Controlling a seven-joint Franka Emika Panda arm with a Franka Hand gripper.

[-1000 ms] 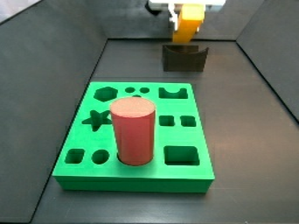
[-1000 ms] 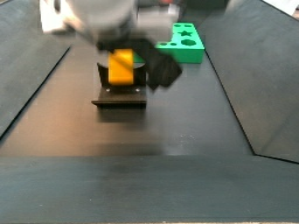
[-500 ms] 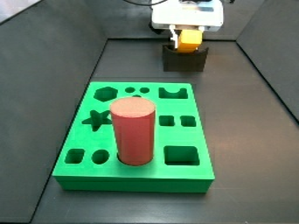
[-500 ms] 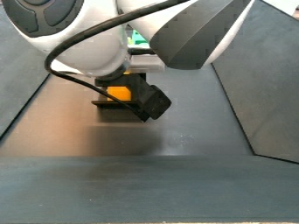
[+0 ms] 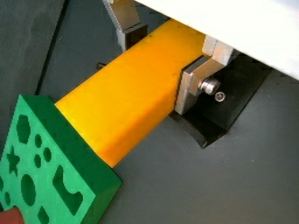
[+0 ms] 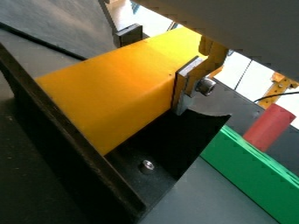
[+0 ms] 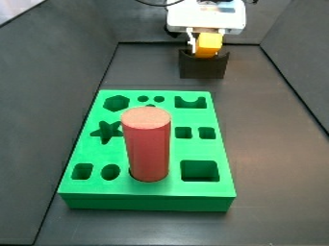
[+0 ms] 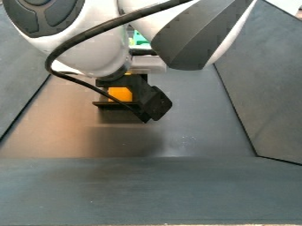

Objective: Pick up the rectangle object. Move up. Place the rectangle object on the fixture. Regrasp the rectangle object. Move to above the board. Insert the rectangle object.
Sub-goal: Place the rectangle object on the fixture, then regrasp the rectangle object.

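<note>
The Franka arm reaches down at the far end of the dark tabletop (image 7: 276, 125), its tool (image 7: 209, 40) lowered over the fixture (image 7: 203, 65). Both wrist views show the silver fingers (image 5: 194, 79) pressed flat against opposite sides of the rectangle object (image 5: 135, 93), clamped on it. The yellow-orange block (image 6: 111, 92) sits at the fixture (image 6: 140, 188), its lower part against the dark bracket; whether it rests fully on it cannot be told. In a side view the arm's white body fills the upper frame, with only an orange corner of the block (image 8: 117, 92) visible. The green board (image 7: 110, 187) lies well apart, nearer the camera, a red cylinder (image 7: 146, 144) standing upright on it.
</note>
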